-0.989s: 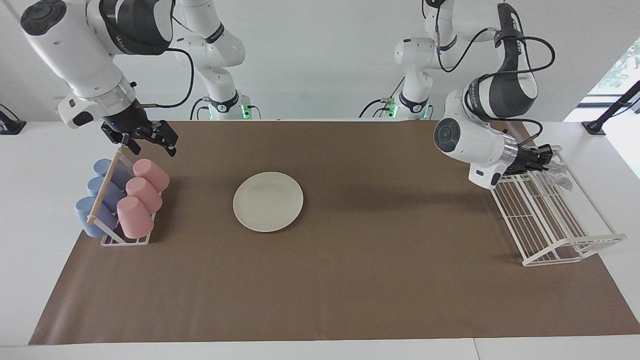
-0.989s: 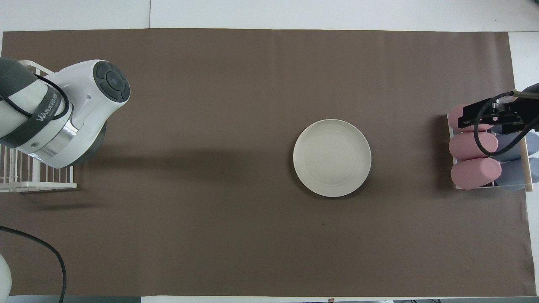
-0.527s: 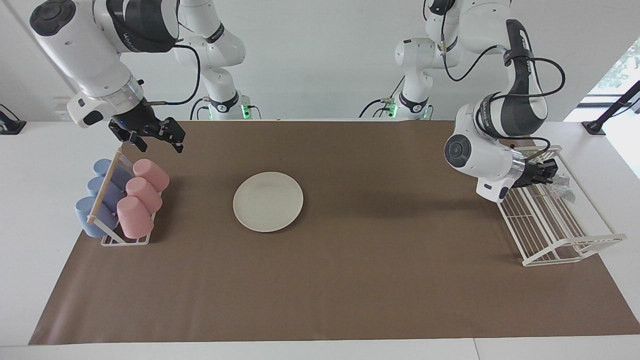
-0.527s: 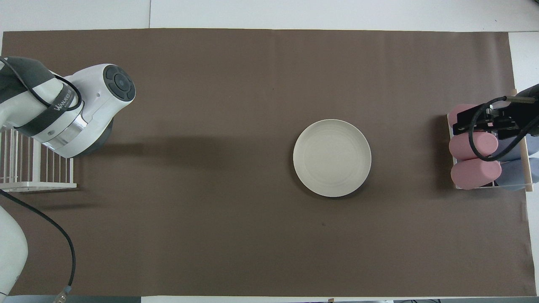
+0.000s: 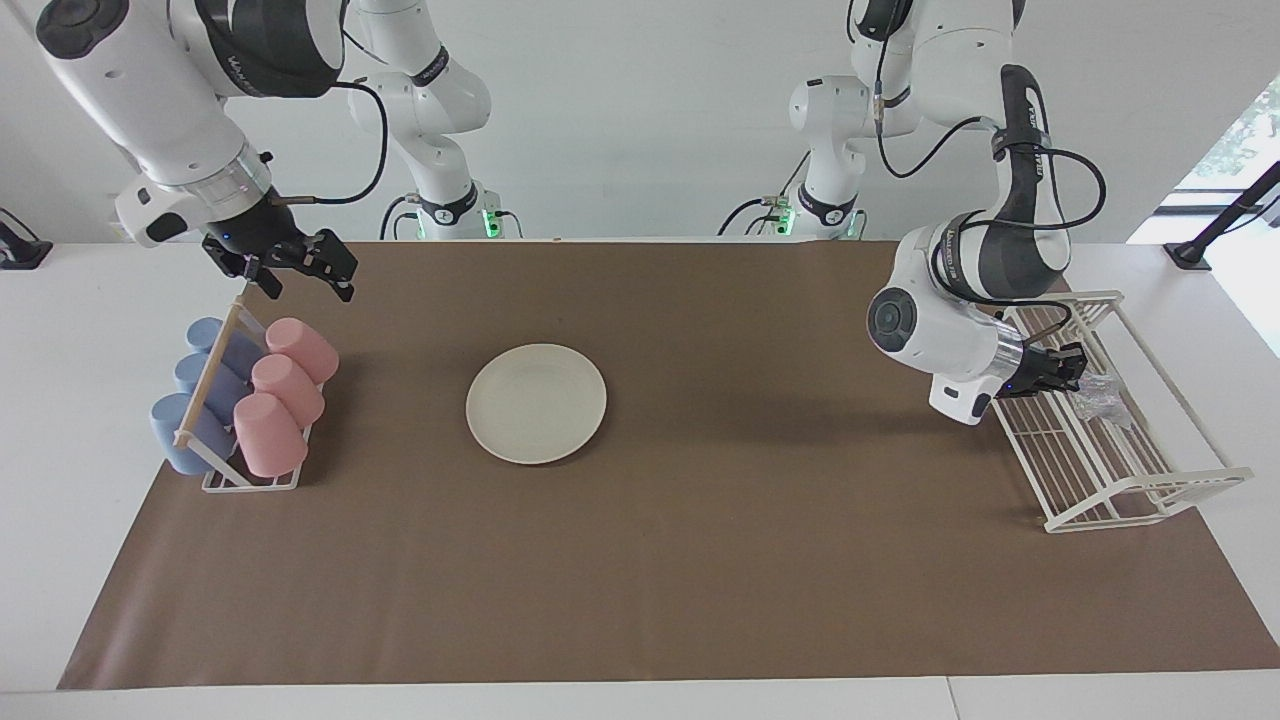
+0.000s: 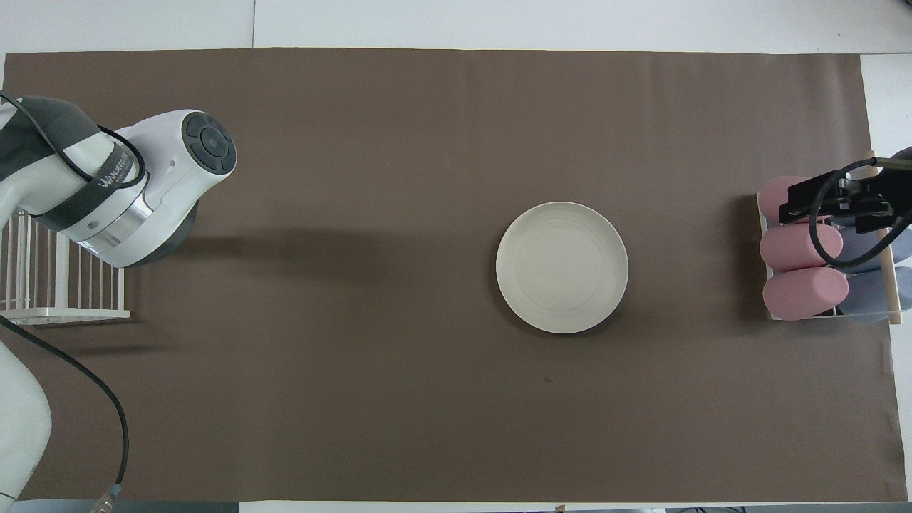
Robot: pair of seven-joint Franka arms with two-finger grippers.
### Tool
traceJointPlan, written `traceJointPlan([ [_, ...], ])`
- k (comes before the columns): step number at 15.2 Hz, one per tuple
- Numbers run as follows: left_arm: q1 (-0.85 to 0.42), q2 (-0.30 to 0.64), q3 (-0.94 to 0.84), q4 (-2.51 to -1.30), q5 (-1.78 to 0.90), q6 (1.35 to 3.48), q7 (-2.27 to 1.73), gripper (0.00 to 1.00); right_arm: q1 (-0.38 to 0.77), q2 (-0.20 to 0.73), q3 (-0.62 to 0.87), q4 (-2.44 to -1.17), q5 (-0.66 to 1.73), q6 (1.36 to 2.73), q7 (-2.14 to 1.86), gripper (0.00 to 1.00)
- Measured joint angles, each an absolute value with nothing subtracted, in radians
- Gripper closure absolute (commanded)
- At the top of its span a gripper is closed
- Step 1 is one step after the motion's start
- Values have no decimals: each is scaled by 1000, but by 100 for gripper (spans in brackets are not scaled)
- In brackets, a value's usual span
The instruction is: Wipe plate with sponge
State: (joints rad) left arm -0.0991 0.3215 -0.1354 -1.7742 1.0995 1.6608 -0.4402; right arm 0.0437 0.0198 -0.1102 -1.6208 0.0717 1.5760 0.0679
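Left gripper [image 5: 1068, 372] pinched tight on the sponge [image 5: 1098, 398] inside the wire rack [image 5: 1130, 490]; right gripper [image 5: 297, 276] wide open, empty, over the cup rack [image 5: 250, 480]; plate [image 5: 536, 403] sits unblocked.

Plate mid-table, racks at both ends

The plate [image 5: 536, 403] sits on the mat [image 5: 700, 560]; the cup rack [image 5: 245, 470] is at the right arm's end, the wire rack [image 5: 1110, 470] with the sponge [image 5: 1098, 402] in it at the left arm's end.

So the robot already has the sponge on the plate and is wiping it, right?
Not quite. The plate lies bare on the brown mat, with nothing on it. The sponge is over at the white wire rack, at the left gripper, toward the left arm's end of the table. The facing view shows it. The right gripper waits over the cups.
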Motion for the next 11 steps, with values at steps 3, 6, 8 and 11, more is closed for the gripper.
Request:
traceJointPlan([
  [3,-99,322,-137,-1784,1097,1679,-456,7,43,20,-116,-1621,72,1576,68,0],
  [6,-99,322,-136,-1793,1096,1693,-463,0,30,19,-130,-1620,71,1576,-10,0],
  [8,-99,322,-136,-1794,1095,1694,-464,0,27,19,-136,-1620,71,1578,-42,0],
  [11,-99,320,-137,-1790,1054,1696,-465,0,27,19,-136,-1618,71,1601,-46,0],
])
